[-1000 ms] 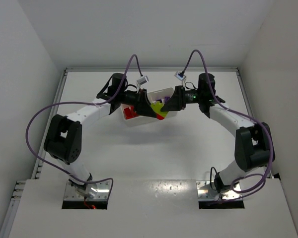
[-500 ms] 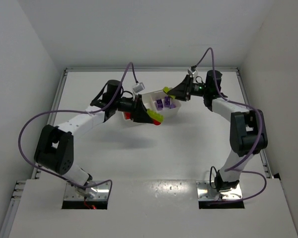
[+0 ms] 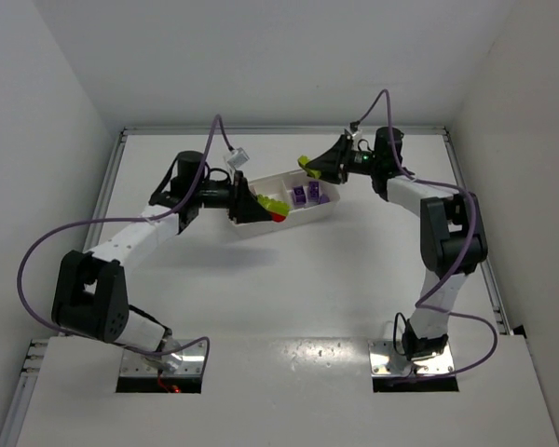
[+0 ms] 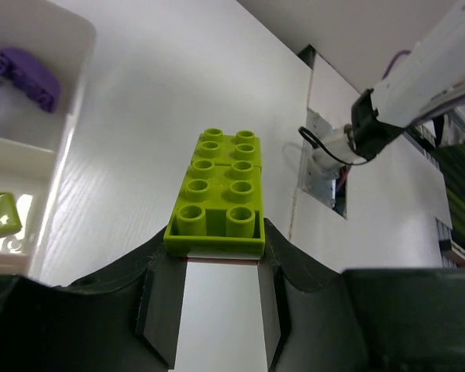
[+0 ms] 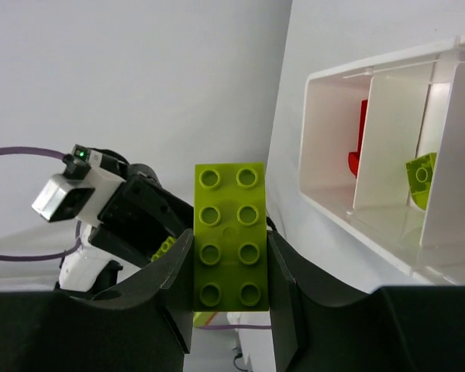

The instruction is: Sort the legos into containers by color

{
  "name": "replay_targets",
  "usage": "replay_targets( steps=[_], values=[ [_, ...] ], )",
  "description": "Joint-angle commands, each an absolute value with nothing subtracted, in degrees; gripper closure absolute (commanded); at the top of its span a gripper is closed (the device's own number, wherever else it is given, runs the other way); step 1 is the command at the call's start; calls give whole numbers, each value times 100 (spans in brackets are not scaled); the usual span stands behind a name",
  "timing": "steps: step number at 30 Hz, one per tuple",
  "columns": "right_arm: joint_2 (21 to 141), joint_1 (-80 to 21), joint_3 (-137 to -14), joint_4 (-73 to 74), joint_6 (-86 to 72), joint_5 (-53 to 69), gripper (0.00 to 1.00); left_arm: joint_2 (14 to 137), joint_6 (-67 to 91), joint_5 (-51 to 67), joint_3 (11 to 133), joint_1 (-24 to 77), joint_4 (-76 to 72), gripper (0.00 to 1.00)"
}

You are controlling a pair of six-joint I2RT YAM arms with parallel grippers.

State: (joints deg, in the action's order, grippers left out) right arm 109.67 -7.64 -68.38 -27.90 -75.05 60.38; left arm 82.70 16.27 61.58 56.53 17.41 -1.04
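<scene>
Pinches one short end of a yellow-green brick (image 4: 217, 203) between the closed-in fingers of the left gripper (image 4: 217, 260), studs toward the lens, long axis running straight out from the fingertips. Shows a thin reddish edge under that brick; cannot tell whether from a red piece stuck beneath or not. Clamps a second yellow-green brick (image 5: 231, 232) the same way in the right gripper (image 5: 231, 271), long axis again in line with the fingers.

Seen from above, places the left gripper over the left-to-middle part of the white tray (image 3: 307, 218) and the right gripper just beyond the far rim, toward the right end. Points to the middle compartment (image 5: 395, 132) as the likely goal for both bricks, with a loose yellow-green piece (image 5: 420, 180) lying in it, a red piece (image 5: 358, 147) in the left one and purple pieces (image 3: 307, 194) in the right one. Judges the left arm the nearer, with the tray probably just to the far side of its brick.

Reveals the red and yellow-green contents only through the wrist views, hidden from above by the left gripper; gives the two arms' standing against the tray only from above.
</scene>
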Motion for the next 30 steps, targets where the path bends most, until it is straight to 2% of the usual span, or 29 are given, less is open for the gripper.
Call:
replay_targets(
  steps=[1,4,11,16,23,24,27,30],
  values=[
    [11126,-940,-7337,-2840,-7297,5950,100,7954,1811,6038,5607,1530,-527,95],
    [11258,-1072,-7672,-2001,-6586,5758,100,7901,1863,5916,5538,1372,-527,95],
    [11373,-1599,-8630,156,-4396,4466,100,7735,2013,5730,5370,1063,-642,95],
    [11487,-1906,-8841,746,-3667,3816,100,7682,2118,5529,5256,809,-764,95],
    [11760,-2127,-8842,756,-3595,3814,98,7682,2118,5528,5256,703,-712,95],
    [11838,-2179,-8842,756,-3595,3814,96,7682,2118,5528,5256,703,-712,95],
    [11900,-2180,-8780,686,-3683,3867,80,7682,2066,5528,5256,650,-660,95],
    [11953,-2180,-8832,686,-3683,3867,52,7682,2065,5528,5256,650,-659,95]
  ],
)
